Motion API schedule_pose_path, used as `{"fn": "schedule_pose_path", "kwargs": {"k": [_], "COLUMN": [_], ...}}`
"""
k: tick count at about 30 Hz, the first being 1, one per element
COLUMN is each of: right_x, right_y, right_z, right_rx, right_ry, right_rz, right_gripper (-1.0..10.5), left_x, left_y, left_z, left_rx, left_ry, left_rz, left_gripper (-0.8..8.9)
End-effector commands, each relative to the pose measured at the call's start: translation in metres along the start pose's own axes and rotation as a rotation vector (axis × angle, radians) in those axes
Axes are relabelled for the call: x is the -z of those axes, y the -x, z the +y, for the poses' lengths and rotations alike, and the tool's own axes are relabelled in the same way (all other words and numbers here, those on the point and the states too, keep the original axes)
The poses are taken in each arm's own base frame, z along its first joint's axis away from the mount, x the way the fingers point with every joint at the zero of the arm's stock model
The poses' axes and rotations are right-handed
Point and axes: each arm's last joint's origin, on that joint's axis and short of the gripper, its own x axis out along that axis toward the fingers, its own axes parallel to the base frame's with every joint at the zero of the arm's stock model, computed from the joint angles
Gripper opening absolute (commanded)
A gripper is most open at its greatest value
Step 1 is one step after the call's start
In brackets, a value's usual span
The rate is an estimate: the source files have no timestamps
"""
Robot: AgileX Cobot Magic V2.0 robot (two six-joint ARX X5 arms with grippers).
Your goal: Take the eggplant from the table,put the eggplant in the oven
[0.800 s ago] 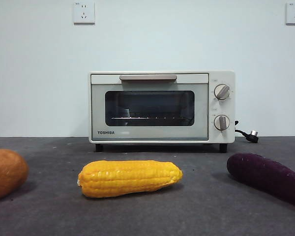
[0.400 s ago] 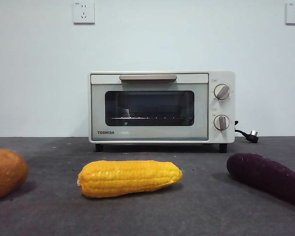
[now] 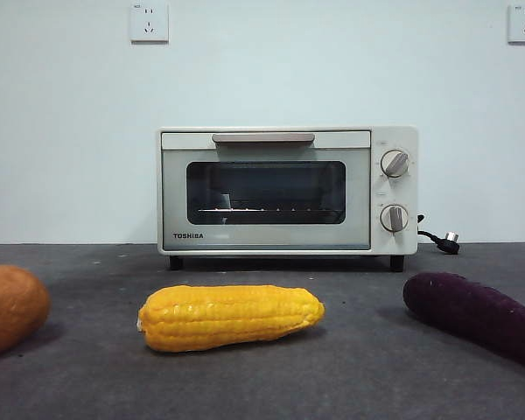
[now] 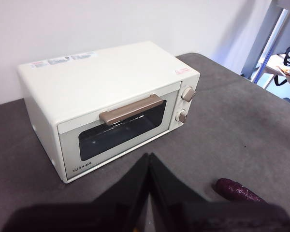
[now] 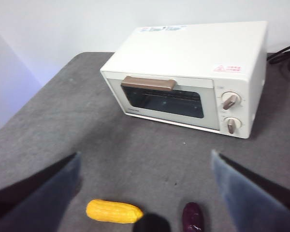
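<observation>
The dark purple eggplant (image 3: pixel 477 313) lies on the grey table (image 3: pixel 359 376) at the front right, its far end cut off by the picture's edge. The cream-white oven (image 3: pixel 287 190) stands behind it in the middle with its glass door closed. My left gripper (image 4: pixel 149 159) is shut and empty, hovering high in front of the oven (image 4: pixel 111 104), with the eggplant's tip (image 4: pixel 237 191) off to one side. My right gripper (image 5: pixel 145 153) is open wide, also high above the table, with the eggplant (image 5: pixel 193 217) and the oven (image 5: pixel 188 77) in its view. Neither arm shows in the front view.
A yellow corn cob (image 3: pixel 230 316) lies front centre, left of the eggplant, and shows as well in the right wrist view as corn (image 5: pixel 113 211). A round orange-brown vegetable (image 3: pixel 10 308) sits at the far left. The oven's black power plug (image 3: pixel 444 241) lies behind its right side.
</observation>
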Motion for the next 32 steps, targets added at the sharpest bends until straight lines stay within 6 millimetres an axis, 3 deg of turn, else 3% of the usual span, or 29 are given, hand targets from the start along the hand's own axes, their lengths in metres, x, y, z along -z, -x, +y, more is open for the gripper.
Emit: {"fn": "schedule_pose_path", "kwargs": {"k": [1, 8, 15, 27, 32], "right_x": [0.0, 0.004, 0.01, 0.011, 0.011], "right_y": [0.001, 0.0, -0.002, -0.004, -0.007], "right_z": [0.002, 0.002, 0.006, 0.008, 0.007], "right_rx": [-0.021, -0.046, -0.079, -0.1, -0.096], "right_ry": [0.004, -0.023, -0.035, -0.03, -0.036], "right_rz": [-0.002, 0.046, 0.106, 0.129, 0.139], "right_gripper": [5.5, 5.5, 5.4, 5.4, 5.4], "left_x": [-0.006, -0.021, -0.034, -0.026, -0.021], "left_y": [-0.007, -0.038, -0.083, -0.173, -0.201], "left_z": [0.001, 0.01, 0.02, 0.046, 0.057], "left_rx": [0.009, 0.03, 0.059, 0.081, 0.062], "left_ry": [-0.033, -0.033, -0.043, -0.063, -0.083], "left_rz": [-0.002, 0.035, 0.091, 0.206, 0.203], "left_gripper": [-0.06, -0.06, -0.06, -0.06, -0.06]}}
